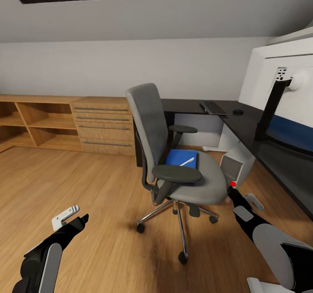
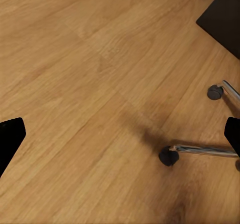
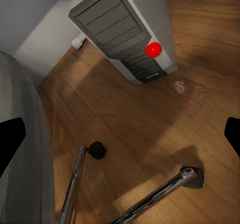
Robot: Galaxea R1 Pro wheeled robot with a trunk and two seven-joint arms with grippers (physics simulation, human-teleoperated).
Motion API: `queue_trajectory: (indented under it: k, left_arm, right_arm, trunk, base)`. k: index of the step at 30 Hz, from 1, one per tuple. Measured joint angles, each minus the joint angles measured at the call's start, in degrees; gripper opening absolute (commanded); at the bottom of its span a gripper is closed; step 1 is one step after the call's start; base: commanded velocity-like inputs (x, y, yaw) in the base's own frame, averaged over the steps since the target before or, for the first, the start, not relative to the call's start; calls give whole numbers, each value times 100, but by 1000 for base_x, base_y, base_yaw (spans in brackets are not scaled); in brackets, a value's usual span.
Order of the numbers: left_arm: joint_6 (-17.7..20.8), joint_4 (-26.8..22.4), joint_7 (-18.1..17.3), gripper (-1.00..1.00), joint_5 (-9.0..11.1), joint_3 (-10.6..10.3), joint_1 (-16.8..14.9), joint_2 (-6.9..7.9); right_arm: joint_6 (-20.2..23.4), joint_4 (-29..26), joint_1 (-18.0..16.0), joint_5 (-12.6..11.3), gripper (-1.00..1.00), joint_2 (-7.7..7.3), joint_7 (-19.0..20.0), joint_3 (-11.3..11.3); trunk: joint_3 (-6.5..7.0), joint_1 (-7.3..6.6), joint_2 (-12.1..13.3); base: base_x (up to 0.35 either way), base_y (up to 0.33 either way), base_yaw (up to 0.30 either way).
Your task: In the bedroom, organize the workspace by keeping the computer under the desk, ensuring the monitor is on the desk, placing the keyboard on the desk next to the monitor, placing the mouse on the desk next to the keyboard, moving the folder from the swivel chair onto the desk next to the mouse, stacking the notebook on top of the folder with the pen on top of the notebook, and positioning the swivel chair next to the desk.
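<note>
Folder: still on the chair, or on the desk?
On the chair. The folder lies flat on the chair seat, a pen on top.

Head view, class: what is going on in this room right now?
A two-armed robot faces a swivel chair pulled out from the black desk. Neither tool holds anything: the left tool hangs over bare wooden floor, and the right tool is open above the chair's base, near the computer under the desk. The blue folder with a pen on it lies on the seat. The keyboard, mouse and monitor sit on the desk.
</note>
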Motion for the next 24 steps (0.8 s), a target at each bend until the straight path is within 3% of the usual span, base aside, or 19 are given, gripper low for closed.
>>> queue_trajectory:
  k: [8, 24]
  left_arm:
    - [0, 0, 8, 100, 0, -9, 4, 0]
    - [-6, 9, 2, 100, -5, -9, 4, -1]
  right_arm:
    - [-27, -402, 0, 70, 100, -35, 4, -54]
    - [-128, -464, 0, 77, 100, -20, 21, -59]
  trunk:
    - [0, 0, 0]
    - [0, 0, 0]
  base:
    - [0, 0, 0]
    - [0, 0, 0]
